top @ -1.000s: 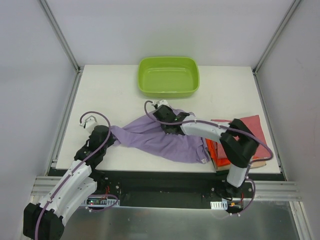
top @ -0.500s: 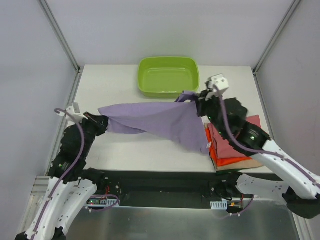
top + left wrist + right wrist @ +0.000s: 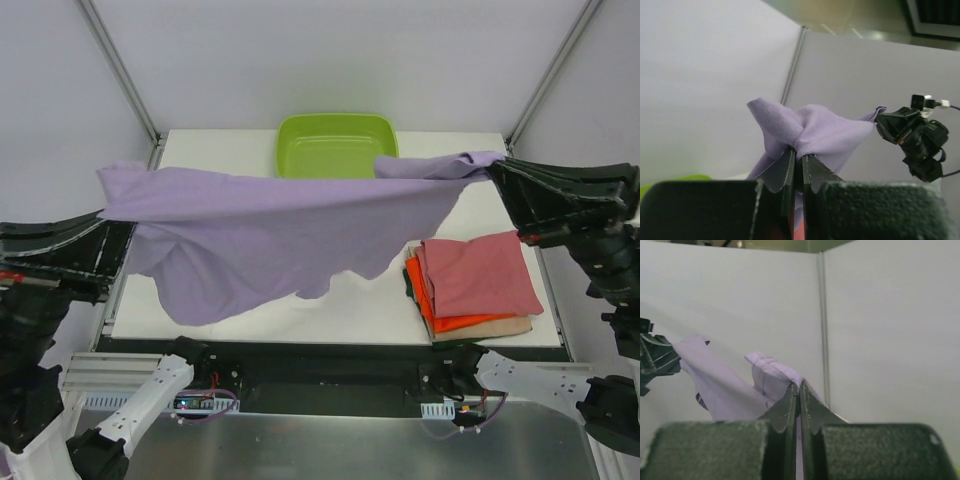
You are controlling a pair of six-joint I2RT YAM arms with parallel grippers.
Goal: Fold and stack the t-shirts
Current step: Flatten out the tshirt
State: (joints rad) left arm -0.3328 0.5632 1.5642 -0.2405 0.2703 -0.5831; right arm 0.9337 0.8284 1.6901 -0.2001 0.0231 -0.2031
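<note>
Nearest the camera, the left arm and the right arm are rising from the worktop's front edge and reaching out to either side. The left end effector is pinching one corner of the lilac t-shirt, its jaws closed down on a bunched fold of cloth. The right end effector is clamping the opposite corner the same way, with only fabric between its fingers. Between the two, the shirt is hanging spread wide in the air above the worktop, its upper edge stretching almost taut from left to right and its lower edge drooping in uneven waves, lowest at the left. To the right, the folded t-shirts are lying in a stack near the worktop's front right corner: the rose-red one is sitting on top, the orange one is showing beneath it, and a tan layer is peeking out at the bottom. Farther back, the lime-green tub is sitting at the rear middle — the raised shirt is covering part of its near rim.
</note>
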